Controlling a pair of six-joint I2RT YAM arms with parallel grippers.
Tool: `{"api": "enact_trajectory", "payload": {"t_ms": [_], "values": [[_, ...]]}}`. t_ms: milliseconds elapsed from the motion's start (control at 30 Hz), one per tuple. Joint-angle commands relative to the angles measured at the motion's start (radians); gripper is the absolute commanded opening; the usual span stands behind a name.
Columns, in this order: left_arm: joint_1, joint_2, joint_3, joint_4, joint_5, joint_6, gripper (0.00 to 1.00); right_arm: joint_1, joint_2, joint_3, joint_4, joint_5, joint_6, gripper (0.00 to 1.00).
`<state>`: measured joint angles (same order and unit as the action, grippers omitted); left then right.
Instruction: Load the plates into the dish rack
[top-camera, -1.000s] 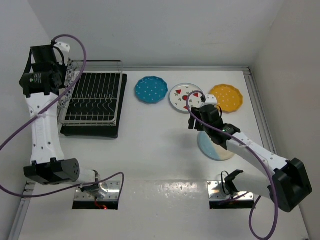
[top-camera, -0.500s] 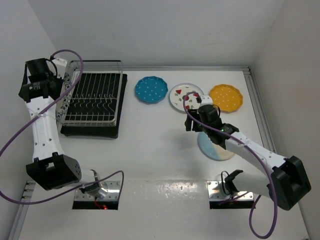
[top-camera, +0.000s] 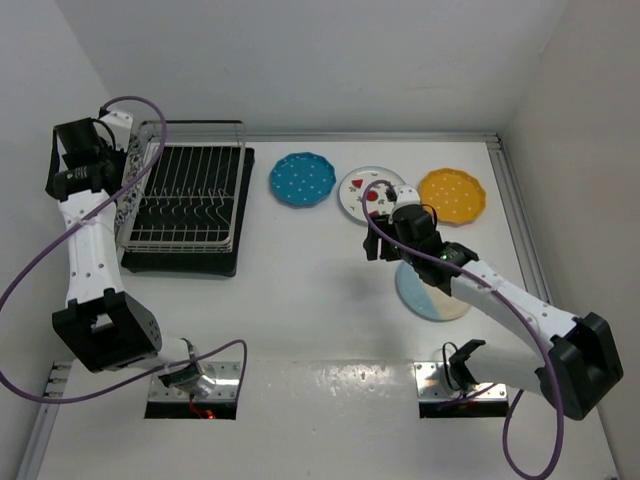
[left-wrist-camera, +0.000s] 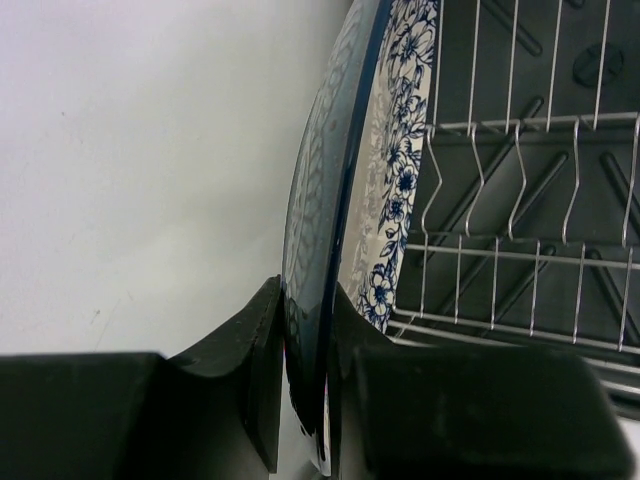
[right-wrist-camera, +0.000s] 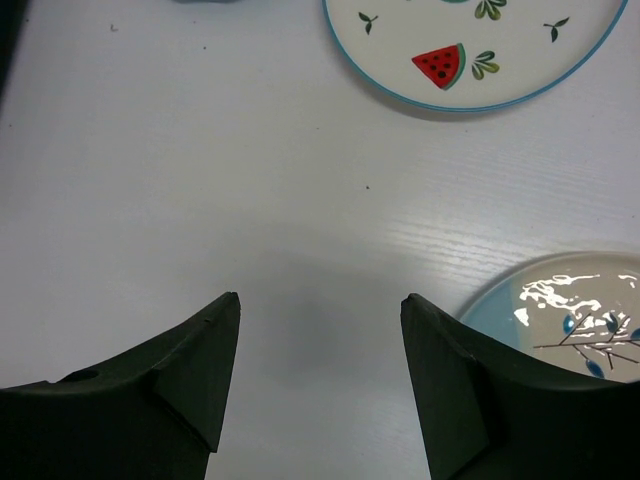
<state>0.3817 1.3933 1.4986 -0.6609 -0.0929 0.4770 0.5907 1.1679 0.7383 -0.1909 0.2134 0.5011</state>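
At the upper left of the top view, the left gripper (top-camera: 100, 160) is clamped on the rim of the blue-floral-rimmed plate (left-wrist-camera: 390, 180), jaws narrow with only the plate's edge between them. The plate stands on edge along the left side of the dish rack (top-camera: 240, 180); whether it touches the wires is hard to tell. The left arm rises from its base at lower left, nearly straight up the frame. Right of the rack lie the blue dotted plate (top-camera: 302, 180), the fruit plate (top-camera: 358, 190) and the yellow dotted plate (top-camera: 452, 195). The right gripper (right-wrist-camera: 320, 330) is spread wide and empty over bare table (right-wrist-camera: 200, 150), between the fruit plate and the blue-and-cream plate (right-wrist-camera: 570, 310). The right arm reaches diagonally from lower right to centre
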Motion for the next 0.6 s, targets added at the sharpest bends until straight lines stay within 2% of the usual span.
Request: {"api": "enact_trajectory", "payload": {"t_ms": [0,433,533,567], "values": [[0.013,-0.023,0.022,0.208,-0.010,-0.035,0.00,0.015,-0.043,0.003,-0.005,0.035,0.010,0.65],[0.040,-0.023,-0.176,0.248,-0.030,-0.028,0.00,0.014,-0.070,-0.024,-0.019,0.067,0.004,0.65],[0.040,-0.023,-0.199,0.238,-0.007,-0.037,0.01,-0.003,-0.068,-0.020,-0.031,0.116,0.030,0.76],[0.040,-0.023,-0.211,0.238,-0.007,-0.047,0.06,-0.014,-0.065,-0.019,-0.062,0.122,0.059,0.80]]}}
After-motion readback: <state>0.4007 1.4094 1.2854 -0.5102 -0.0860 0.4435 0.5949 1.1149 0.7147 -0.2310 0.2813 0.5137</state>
